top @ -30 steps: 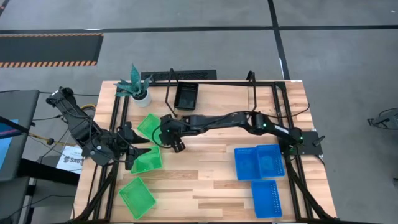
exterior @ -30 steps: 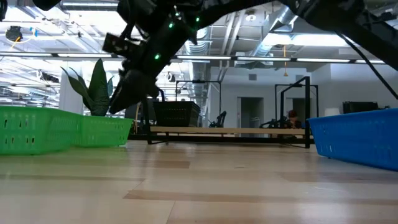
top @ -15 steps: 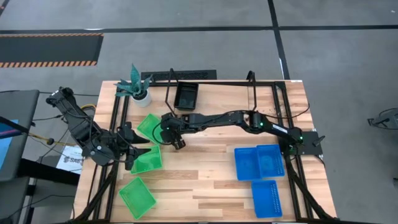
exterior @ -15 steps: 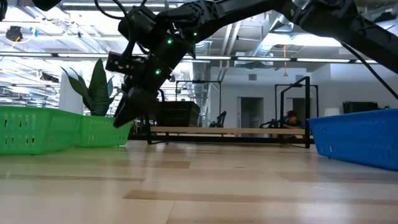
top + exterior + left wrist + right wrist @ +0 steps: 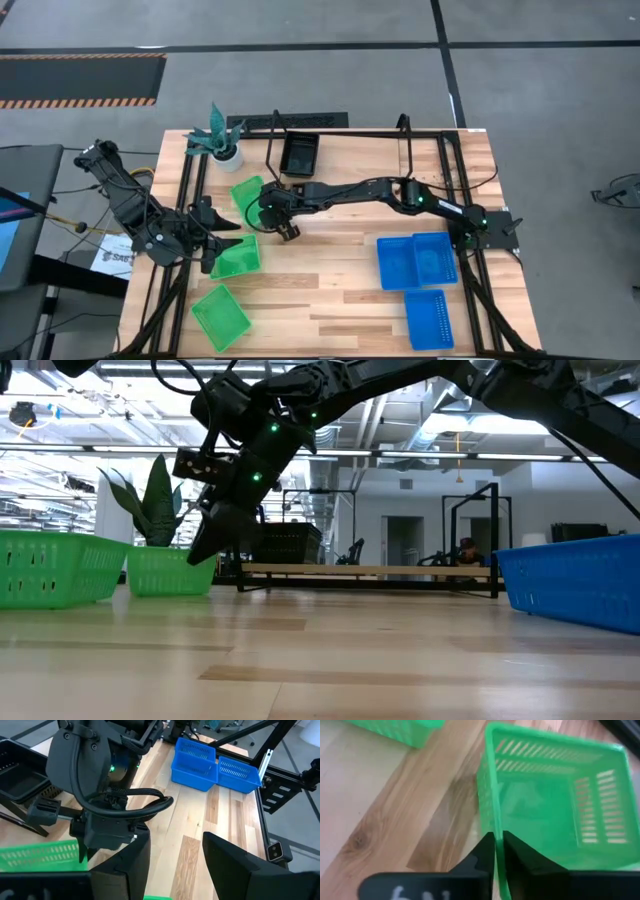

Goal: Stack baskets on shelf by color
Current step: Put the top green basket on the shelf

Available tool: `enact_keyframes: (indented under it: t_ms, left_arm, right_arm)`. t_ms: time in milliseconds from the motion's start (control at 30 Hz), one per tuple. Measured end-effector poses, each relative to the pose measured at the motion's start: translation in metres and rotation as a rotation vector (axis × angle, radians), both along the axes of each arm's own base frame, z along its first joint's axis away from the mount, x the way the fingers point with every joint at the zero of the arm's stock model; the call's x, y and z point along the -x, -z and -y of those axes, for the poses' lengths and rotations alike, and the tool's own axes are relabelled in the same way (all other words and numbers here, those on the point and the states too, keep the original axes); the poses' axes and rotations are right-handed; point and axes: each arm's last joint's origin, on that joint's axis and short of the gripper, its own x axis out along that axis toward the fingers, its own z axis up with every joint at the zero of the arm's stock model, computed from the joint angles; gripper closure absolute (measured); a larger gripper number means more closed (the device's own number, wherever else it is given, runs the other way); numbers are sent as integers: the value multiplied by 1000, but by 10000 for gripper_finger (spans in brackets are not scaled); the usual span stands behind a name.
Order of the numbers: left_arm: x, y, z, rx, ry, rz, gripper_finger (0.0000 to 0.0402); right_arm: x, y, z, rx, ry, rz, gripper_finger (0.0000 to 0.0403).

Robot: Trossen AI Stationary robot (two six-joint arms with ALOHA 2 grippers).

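Observation:
My right gripper [image 5: 262, 204] is shut on one green basket [image 5: 245, 192] at the table's left middle, near the potted plant. A second green basket [image 5: 236, 257] lies beside my left gripper [image 5: 222, 242], which stands open and holds nothing. The third green basket [image 5: 220, 316] rests flat near the front left corner. A black basket [image 5: 299, 153] sits on the shelf [image 5: 370, 571] at the far edge. Three blue baskets [image 5: 397, 262] [image 5: 435, 257] [image 5: 427, 318] stand at the right front. My right gripper holds the green basket's side wall [image 5: 495, 827] at its rim, one finger [image 5: 485, 852] outside and the other inside the basket. The fingers come from above, slanting down. The basket stays upright, its open side up; I cannot tell whether its bottom is off the table.
A potted plant [image 5: 220, 140] stands at the far left corner, close to the held basket. The shelf's black rods [image 5: 407, 145] rise along the far edge. Bare tabletop [image 5: 330, 280] lies between the green and blue baskets.
My right gripper has come down onto the green basket and taken hold of its wall. The basket has turned about on the spot, from standing cornerwise to nearly square with the table, and shifted slightly toward the far edge.

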Motion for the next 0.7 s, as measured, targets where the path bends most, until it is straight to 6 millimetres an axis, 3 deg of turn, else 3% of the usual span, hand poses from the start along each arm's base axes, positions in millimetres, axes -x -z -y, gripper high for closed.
enact_keyframes:
  t_ms: [133, 333, 700]
  left_arm:
    - [0, 0, 0, 13, 10, -7, 232]
    - [0, 0, 0, 15, 9, -7, 232]
    - [0, 0, 1, -8, 25, -7, 232]
  right_arm:
    - [0, 0, -4, -12, 16, -4, 391]
    - [2, -8, -20, -2, 32, 4, 391]
    - [19, -71, -57, 22, 39, 87, 397]
